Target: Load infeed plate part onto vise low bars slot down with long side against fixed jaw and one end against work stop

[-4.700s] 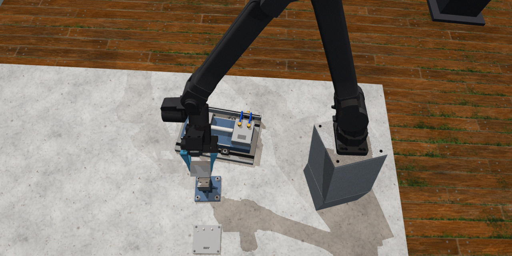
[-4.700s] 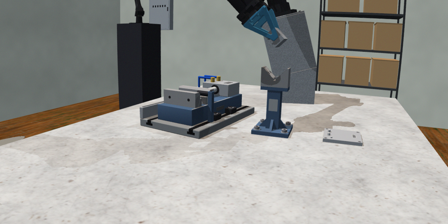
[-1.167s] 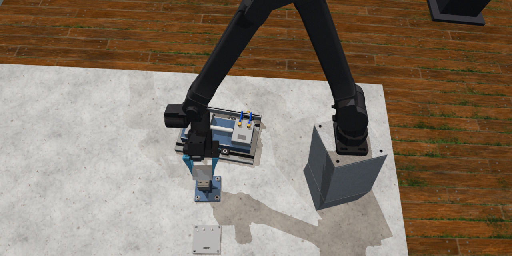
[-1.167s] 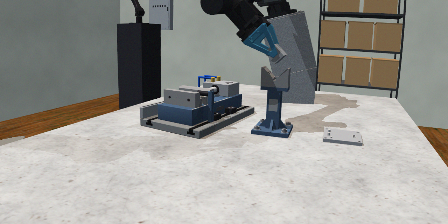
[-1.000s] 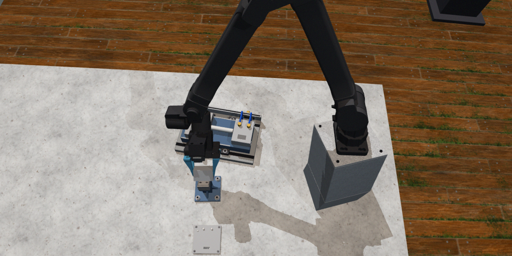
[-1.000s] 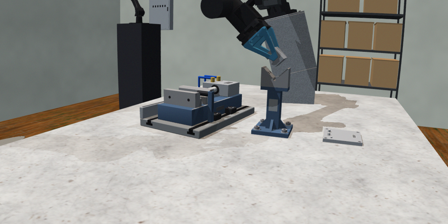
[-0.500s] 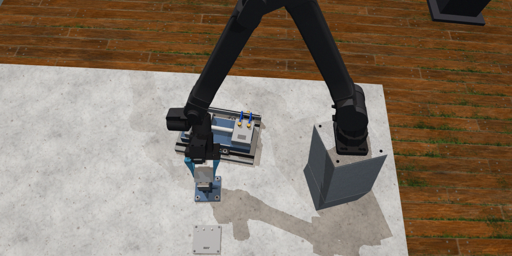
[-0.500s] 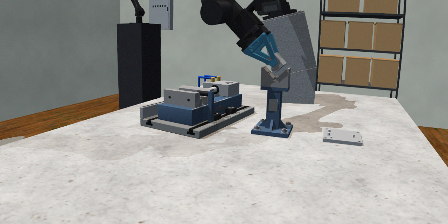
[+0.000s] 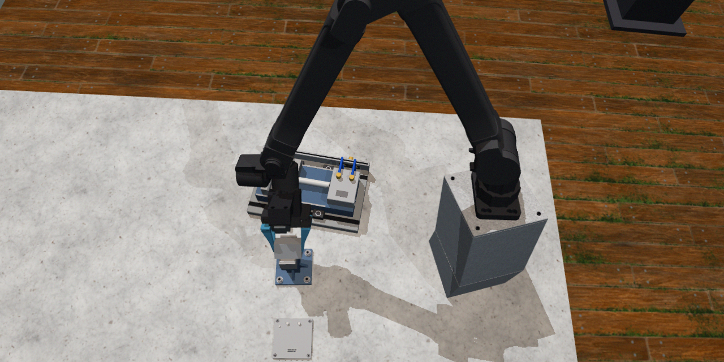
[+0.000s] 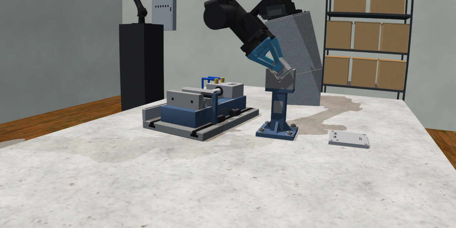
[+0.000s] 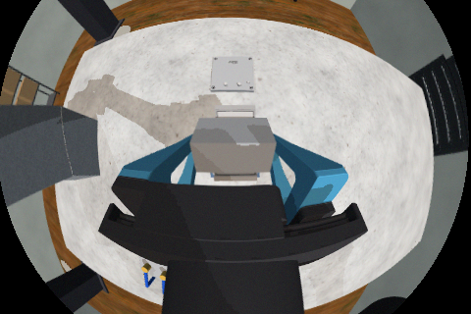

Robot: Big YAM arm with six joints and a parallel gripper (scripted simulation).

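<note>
1. Where the tabletop (image 10: 95, 175) fills the exterior view, an open blue vise (image 10: 203, 112) sits at nine o'clock.
2. At centre, the blue end effector (image 10: 280, 75) is clamped on the grey part (image 10: 285, 72), tilted and lowered into the notch of the V-block (image 10: 279, 86).
3. At four o'clock, the grey infeed plate (image 10: 349, 139) lies flat, well apart from the part.

Gripper (image 10: 280, 72), tilted downward and clamped on the grey part (image 10: 284, 73), sits in the notch of the V-block (image 10: 280, 83), between the open vise (image 10: 197, 108) and the bare infeed plate (image 10: 349, 139).
</note>
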